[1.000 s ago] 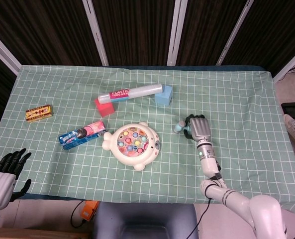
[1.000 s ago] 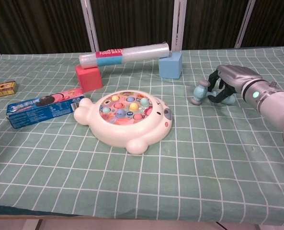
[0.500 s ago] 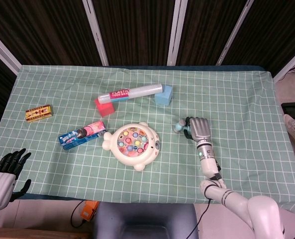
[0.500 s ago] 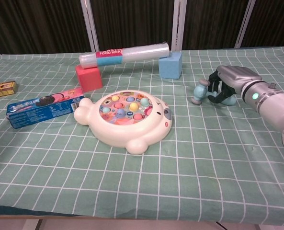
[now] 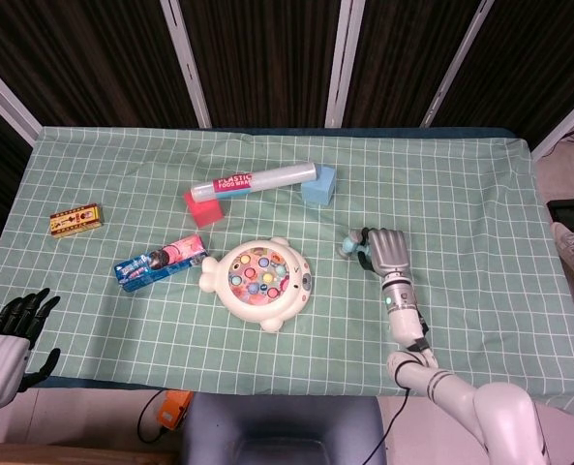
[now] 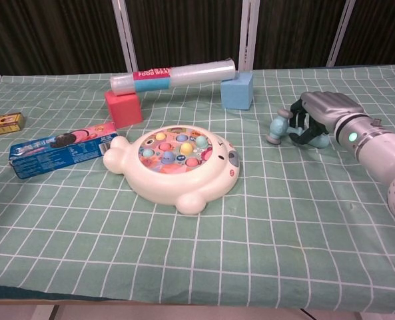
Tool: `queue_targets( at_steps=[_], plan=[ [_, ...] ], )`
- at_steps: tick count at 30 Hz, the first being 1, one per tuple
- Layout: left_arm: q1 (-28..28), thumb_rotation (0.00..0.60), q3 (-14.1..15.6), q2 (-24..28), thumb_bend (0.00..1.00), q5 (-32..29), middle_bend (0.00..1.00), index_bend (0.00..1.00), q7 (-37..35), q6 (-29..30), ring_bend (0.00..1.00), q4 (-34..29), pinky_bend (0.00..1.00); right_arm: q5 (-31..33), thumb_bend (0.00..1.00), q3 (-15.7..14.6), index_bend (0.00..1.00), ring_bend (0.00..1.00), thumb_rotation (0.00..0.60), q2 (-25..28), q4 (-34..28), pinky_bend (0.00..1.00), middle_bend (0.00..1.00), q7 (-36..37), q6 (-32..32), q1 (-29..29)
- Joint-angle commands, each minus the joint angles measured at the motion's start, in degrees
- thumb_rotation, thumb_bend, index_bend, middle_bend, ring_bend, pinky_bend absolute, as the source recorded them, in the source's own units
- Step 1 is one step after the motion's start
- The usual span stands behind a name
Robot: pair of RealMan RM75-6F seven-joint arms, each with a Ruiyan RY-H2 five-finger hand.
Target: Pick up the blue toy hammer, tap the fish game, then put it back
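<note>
Right hand (image 6: 320, 117) curled around hammer (image 6: 278, 128) handle, gripping it low over the cloth at 3 o'clock of fish game (image 6: 177, 163), head poking out toward the game. Left hand (image 5: 11, 334) at 8 o'clock, fingers apart, holding nothing.

We see one fish game (image 5: 256, 283), one toy hammer (image 6: 278, 127), two blocks (image 5: 202, 208) (image 5: 317, 185), one roll (image 5: 254, 180), two boxes (image 5: 76, 221) (image 5: 161, 262).

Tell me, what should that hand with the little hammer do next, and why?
Probably lift and swing left toward the fish game. The right hand already grips the blue toy hammer, which sits low by the tablecloth, apart from the game.
</note>
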Motion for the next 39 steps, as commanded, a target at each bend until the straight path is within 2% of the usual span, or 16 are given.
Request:
queue_targets(
  at_steps=[1, 11, 17, 21, 30, 34, 39],
  plan=[
    [0.0, 0.6, 0.0, 0.0, 0.4, 0.0, 0.0, 0.0, -0.1, 0.0, 0.0, 0.0, 0.09, -0.9, 0.57, -0.4, 0.98, 0.75, 0.6, -0.4, 0.8, 0.77, 0.72, 0.9, 0.2, 0.1],
    [0.1, 0.6, 0.0, 0.1, 0.4, 0.0, 0.0, 0.0, -0.4, 0.2, 0.0, 0.0, 0.09, -4.2, 0.58, -1.3, 0.99, 0.78, 0.6, -0.7, 2.7, 0.8, 0.74, 4.8, 0.4, 0.1],
    [0.1, 0.6, 0.0, 0.2, 0.4, 0.1, 0.0, 0.0, -0.6, 0.3, 0.0, 0.0, 0.09, -6.6, 0.58, -1.4, 0.99, 0.78, 0.6, 1.7, -1.4, 0.8, 0.75, 7.2, 3.2, -0.4],
    [0.2, 0.6, 0.1, 0.2, 0.4, 0.4, 0.0, 0.0, -0.6, 0.5, 0.0, 0.1, 0.09, -8.3, 0.58, -1.7, 0.99, 0.78, 0.6, 5.2, -8.2, 0.8, 0.75, 6.4, 6.1, -1.4],
    [0.3, 0.6, 0.3, 0.2, 0.4, 0.9, 0.0, 0.0, -0.7, 0.8, 0.0, -0.1, 0.09, -12.2, 0.58, -3.6, 0.99, 0.78, 0.6, 14.2, -30.9, 0.8, 0.75, 0.1, 11.1, -3.7],
    [0.4, 0.6, 0.2, 0.5, 0.4, 0.8, 0.0, 0.0, -1.2, 1.0, 0.0, -0.2, 0.09, -13.7, 0.58, -4.7, 0.99, 0.78, 0.6, 15.8, -39.6, 0.8, 0.75, -6.6, 11.6, -2.7],
    [0.7, 0.6, 0.3, 0.9, 0.4, 1.2, 0.0, 0.0, -2.0, 1.8, 0.0, 0.0, 0.09, -11.4, 0.57, -4.1, 0.99, 0.78, 0.6, 14.5, -45.4, 0.8, 0.75, -19.9, 10.7, 0.4]
  ],
)
